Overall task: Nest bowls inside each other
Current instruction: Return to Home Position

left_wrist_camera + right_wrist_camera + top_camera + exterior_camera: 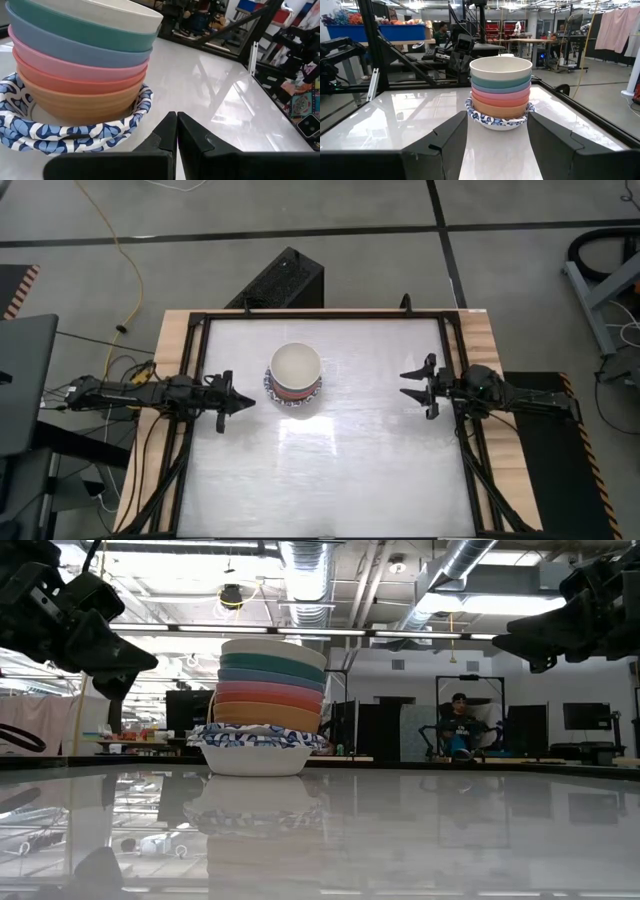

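The bowls [295,376] sit nested in one stack on the counter [340,470]: blue-patterned white lowest, then orange, pink, blue, green, with cream on top. The left pincer [243,401] is clenched and empty nearby. The right pincer [408,382] is released, farther off.

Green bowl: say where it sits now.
Low view: the green bowl sits second from top of the stack left of centre, under the cream bowl, over the blue bowl.

Overhead straight down; level at the table [420,840] top; both wrists facing the shared bowl stack [500,92], left closest.
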